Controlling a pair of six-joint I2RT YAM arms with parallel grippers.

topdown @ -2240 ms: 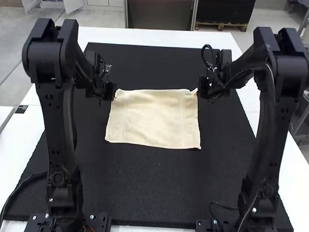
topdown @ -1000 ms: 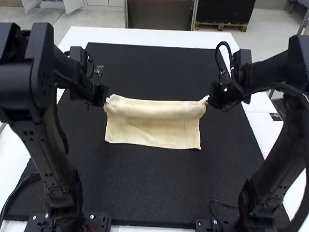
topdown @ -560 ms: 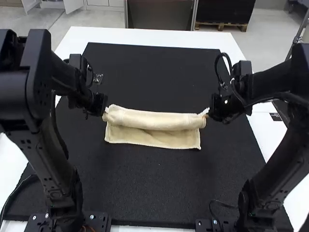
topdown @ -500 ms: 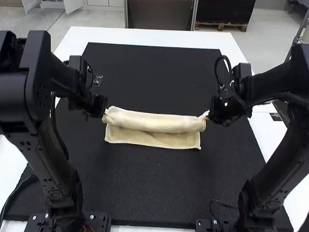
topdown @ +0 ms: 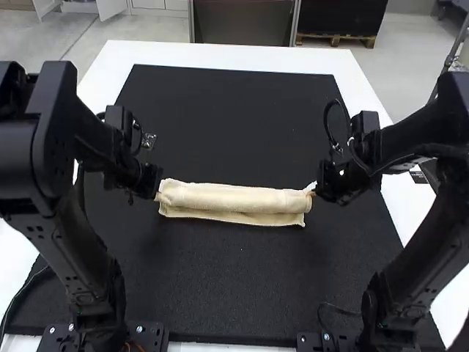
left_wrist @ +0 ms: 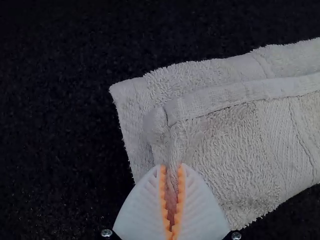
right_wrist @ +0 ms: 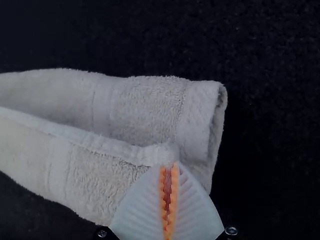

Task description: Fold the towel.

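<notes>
Towel (topdown: pixel 234 198), one: midway between the tabletop's (topdown: pixel 227 53) left and right edges, on a mat (topdown: pixel 242 286); first fold well along, I judge. My left tool (left_wrist: pixel 171 170), right tool (right_wrist: pixel 168 170): each pinching a corner. Outstanding: laying down, release, perhaps further folds.

From where I stand, the light falls bright and soft on the white table (topdown: pixel 220 53), while the black mat (topdown: pixel 234 286) soaks it up, and a tiny glint sits on the right arm (topdown: pixel 407 147). Both wrist views are dim: the mat sinks nearly to black, shadow gathers in the towel's (left_wrist: pixel 225 150) folds, and the orange pads (left_wrist: pixel 163 187) glow.
</notes>
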